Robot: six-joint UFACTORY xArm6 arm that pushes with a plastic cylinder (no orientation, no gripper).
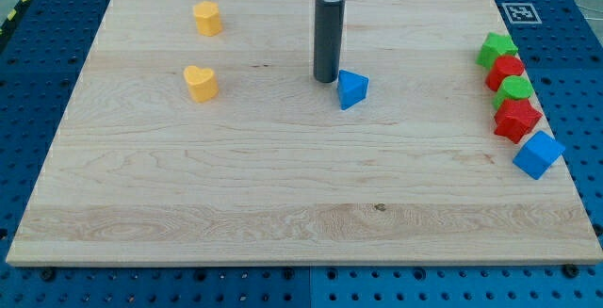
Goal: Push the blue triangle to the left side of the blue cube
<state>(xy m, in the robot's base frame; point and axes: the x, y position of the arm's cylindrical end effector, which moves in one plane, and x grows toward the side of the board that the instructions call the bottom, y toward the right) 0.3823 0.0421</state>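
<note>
With no jaws to open, our bare rod's tip (326, 80) sits just upper-left of the small blue triangle block (352, 89); we should push steadily lower-right toward the blue cube (538, 154), stopping at its left.

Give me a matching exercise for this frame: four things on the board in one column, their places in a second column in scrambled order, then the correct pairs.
Things:
1. my tip
2. blue triangle
3. blue cube
4. yellow blocks

Places:
A. lowest in the row of blocks along the view's right edge
B. upper left part of the board, two pieces one above the other
C. near the board's centre top, just right of the rod's end
D. just left of the blue triangle, close beside it

Pairs: 1-D, 2-C, 3-A, 4-B
</note>
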